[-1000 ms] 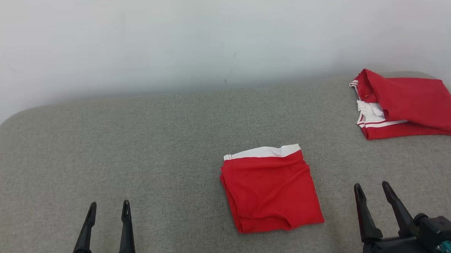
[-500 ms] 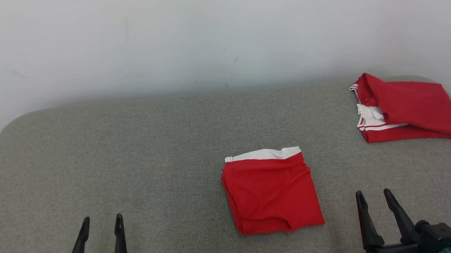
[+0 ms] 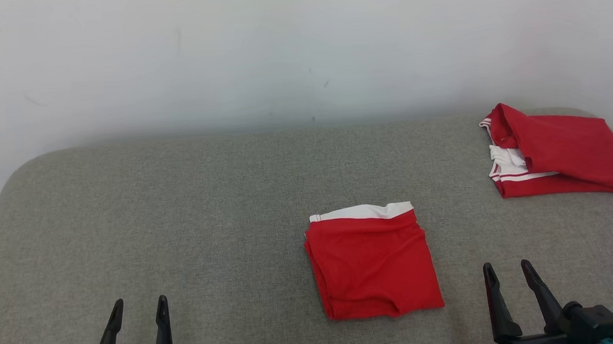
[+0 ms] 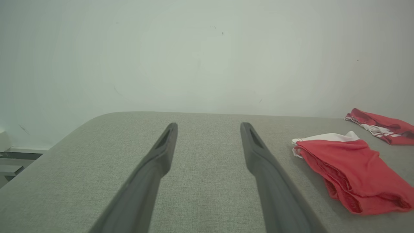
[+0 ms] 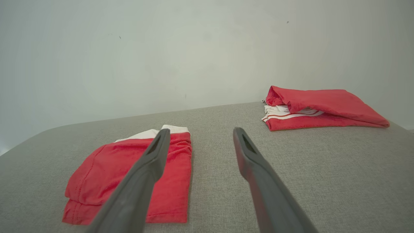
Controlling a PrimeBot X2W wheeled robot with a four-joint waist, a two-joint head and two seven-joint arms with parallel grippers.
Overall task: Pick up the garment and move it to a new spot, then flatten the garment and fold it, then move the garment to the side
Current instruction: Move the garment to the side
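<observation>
Grey padded surface point(image 3: 210, 207) stretches out before us. Nearest, our left gripper point(image 3: 140, 301) and right gripper point(image 3: 506, 264) both have their fingers spread apart, holding nothing. Between them, a little farther out, lies the folded red garment point(image 3: 373, 264). Farthest, at the right by the wall point(image 3: 280, 49), rests a second red garment point(image 3: 564, 148).

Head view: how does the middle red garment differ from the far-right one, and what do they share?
The middle garment lies flat, a neat near-square; the far-right garment is bulkier, its top layer draped loosely. The middle garment has one plain white band; the far-right garment shows white trim with thin red stripes. Both are red, on the grey surface.
</observation>
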